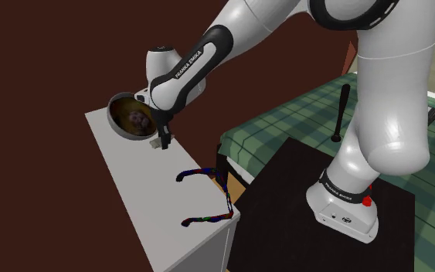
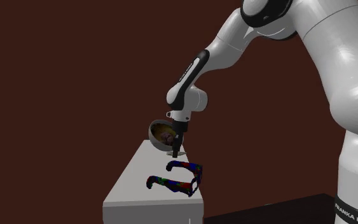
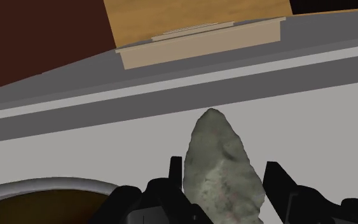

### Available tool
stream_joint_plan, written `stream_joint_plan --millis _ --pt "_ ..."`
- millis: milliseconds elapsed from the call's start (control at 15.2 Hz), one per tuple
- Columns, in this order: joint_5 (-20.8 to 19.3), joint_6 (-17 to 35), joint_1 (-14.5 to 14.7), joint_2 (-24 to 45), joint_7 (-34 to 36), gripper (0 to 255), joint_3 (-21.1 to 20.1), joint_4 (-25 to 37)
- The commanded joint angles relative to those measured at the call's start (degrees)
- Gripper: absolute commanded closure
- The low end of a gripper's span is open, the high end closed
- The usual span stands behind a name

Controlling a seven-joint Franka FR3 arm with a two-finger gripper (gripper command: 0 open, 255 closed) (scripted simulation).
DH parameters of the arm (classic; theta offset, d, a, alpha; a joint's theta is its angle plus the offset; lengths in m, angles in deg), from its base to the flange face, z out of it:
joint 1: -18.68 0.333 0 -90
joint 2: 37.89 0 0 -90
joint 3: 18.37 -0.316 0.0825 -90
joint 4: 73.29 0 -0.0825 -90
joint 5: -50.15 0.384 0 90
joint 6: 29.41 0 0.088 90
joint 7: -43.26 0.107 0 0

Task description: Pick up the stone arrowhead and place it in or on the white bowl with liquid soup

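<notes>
Two fingers [image 3: 280,184] of the gripper [image 3: 224,167] stand apart, one on either side of the grey stone arrowhead [image 3: 215,137], which lies on the white table [image 3: 75,137] with its long axis running between them, tip pointing away, the soup bowl [image 3: 44,189] just beside.

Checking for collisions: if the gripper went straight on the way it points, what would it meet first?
Probably the grey arrowhead straddled by the gripper, or the pale tabletop just beneath; depth is unclear.
</notes>
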Motion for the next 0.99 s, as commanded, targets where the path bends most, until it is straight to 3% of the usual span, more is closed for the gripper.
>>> stream_joint_plan --millis 0,396,924 --pt "-0.01 0.01 0.02 0.14 -0.02 255 -0.03 -0.05" --pt "-0.01 0.06 0.05 0.17 0.01 255 -0.03 -0.07" --pt "-0.18 -4.86 0.01 -4.01 0.5 255 0.03 0.69"
